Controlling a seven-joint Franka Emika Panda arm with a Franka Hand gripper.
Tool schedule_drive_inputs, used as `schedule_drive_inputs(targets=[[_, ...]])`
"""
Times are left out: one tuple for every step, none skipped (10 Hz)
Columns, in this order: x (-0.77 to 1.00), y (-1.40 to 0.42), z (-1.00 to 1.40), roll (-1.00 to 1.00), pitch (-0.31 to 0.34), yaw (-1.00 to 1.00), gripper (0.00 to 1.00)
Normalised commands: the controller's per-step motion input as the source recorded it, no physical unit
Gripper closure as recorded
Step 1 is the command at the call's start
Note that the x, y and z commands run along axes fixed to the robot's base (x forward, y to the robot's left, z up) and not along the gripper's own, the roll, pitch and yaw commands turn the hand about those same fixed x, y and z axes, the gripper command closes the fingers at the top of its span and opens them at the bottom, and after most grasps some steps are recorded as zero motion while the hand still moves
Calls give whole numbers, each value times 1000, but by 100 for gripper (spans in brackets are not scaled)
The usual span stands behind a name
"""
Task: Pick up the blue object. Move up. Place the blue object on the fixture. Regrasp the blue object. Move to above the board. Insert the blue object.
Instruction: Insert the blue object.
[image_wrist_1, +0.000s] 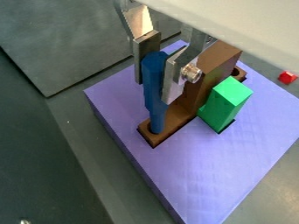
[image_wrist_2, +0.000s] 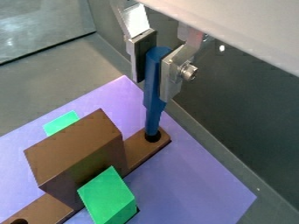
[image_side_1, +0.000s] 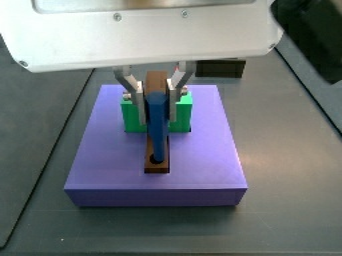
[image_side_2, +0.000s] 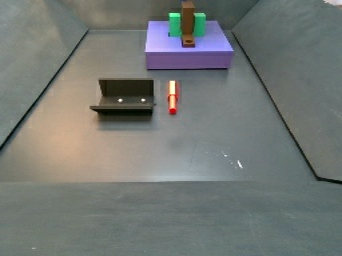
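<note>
Standing upright between the flat silver fingers (image_wrist_1: 143, 42), the blue object (image_wrist_1: 155, 87) is clamped by the jaws of the gripper (image_wrist_2: 156, 54), its lower end in the round hole of the brown bar (image_wrist_2: 138, 156). Green blocks (image_wrist_1: 225, 103) flank the bar on the board (image_wrist_1: 222, 179). Farther off on the floor, the fixture (image_side_2: 124, 97) and a red peg (image_side_2: 173, 96) lie side by side.

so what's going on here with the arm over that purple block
The gripper is above the board, its jaws shut on the blue object, held upright. The peg's lower end sits at or in the round hole at the end of the brown bar, so the insertion looks underway or just done. Green blocks flank the bar. The fixture and a red peg lie apart on the floor.
</note>
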Motion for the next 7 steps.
schedule_drive_inputs(targets=[[0, 17, -63, 0, 0, -169, 100], [-40, 0, -106, 0, 0, -131, 100], [-14, 0, -94, 0, 0, -100, 100], [0, 0, -86, -9, 0, -51, 100], [0, 0, -129, -16, 0, -14, 100], [0, -71, -143, -66, 0, 0, 100], [43, -34, -183, -59, 0, -6, 100]])
